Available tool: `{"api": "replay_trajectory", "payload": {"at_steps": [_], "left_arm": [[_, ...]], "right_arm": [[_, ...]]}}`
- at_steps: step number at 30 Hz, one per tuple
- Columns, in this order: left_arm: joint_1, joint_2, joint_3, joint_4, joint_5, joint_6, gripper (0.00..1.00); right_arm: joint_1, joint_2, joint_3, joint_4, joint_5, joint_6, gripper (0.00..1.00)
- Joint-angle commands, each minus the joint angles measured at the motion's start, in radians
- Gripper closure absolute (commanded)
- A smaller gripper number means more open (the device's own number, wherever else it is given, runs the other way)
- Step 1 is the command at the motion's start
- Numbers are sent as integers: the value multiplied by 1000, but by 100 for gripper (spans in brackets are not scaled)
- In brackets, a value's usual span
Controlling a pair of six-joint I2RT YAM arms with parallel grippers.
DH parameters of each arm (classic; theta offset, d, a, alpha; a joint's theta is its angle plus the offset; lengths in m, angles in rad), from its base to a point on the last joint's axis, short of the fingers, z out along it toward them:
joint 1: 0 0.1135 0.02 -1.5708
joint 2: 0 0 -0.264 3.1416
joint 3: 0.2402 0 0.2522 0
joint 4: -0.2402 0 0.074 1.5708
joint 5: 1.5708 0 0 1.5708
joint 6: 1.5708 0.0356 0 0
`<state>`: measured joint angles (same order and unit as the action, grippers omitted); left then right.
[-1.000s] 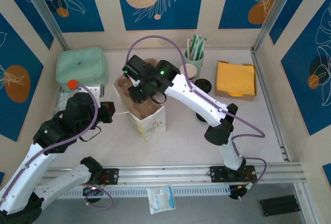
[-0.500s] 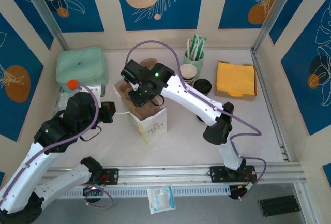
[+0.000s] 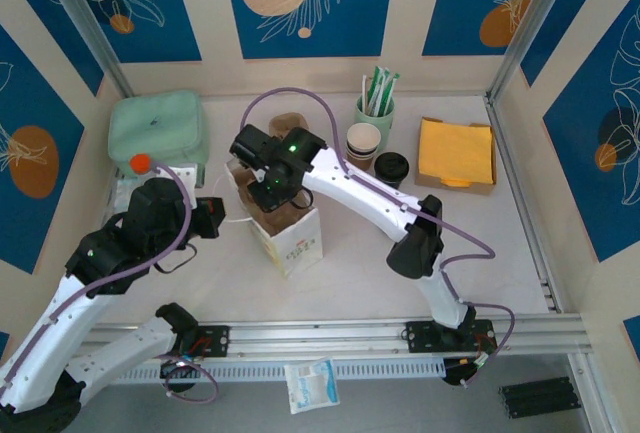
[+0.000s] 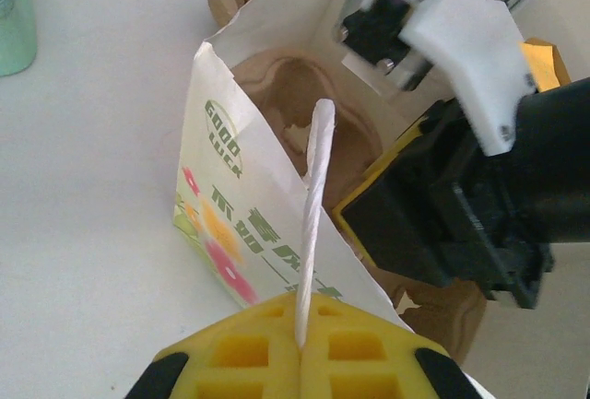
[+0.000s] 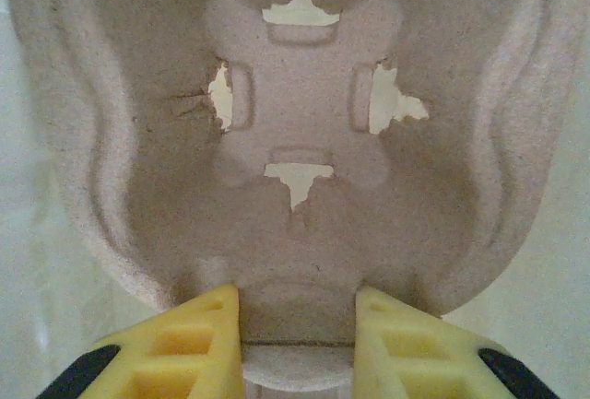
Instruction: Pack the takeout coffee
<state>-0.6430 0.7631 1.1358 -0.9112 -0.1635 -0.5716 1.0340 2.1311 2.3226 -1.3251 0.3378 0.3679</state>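
The takeout coffee, a small cup under a black lid, stands at the back right of the table, apart from both grippers. A printed white paper bag stands open in the middle. My left gripper is shut on the bag's white twisted handle, holding that side of the mouth up. My right gripper is shut on the edge of a brown pulp cup carrier and reaches into the bag's mouth. The carrier's lower part is hidden by the bag's walls.
A stack of lidless paper cups and a green cup of stirrers stand behind the coffee. Yellow napkins lie in a box at the far right. A green pouch lies back left. Another brown carrier lies behind the bag.
My right gripper has moved lower with the carrier, deeper into the bag's mouth. The left gripper has kept its hold on the handle.
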Motion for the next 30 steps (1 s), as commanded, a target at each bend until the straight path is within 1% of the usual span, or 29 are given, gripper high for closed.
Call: {"api": "replay_trajectory", "payload": {"at_steps": [1, 8, 15, 22, 30], "left_arm": [[9, 4, 26, 21, 21, -13, 100], [11, 7, 26, 25, 24, -11, 100], [9, 10, 27, 29, 31, -11, 100], [10, 11, 25, 32, 36, -11, 100], [10, 5, 23, 25, 36, -14, 100]], "right_arm": [[-2, 21, -21, -10, 14, 18, 73], [-5, 30, -73, 10, 32, 24, 73], [8, 5, -86, 14, 107, 22, 74], [28, -27, -22, -3, 167, 12, 74], [62, -22, 60, -30, 186, -4, 73]]}}
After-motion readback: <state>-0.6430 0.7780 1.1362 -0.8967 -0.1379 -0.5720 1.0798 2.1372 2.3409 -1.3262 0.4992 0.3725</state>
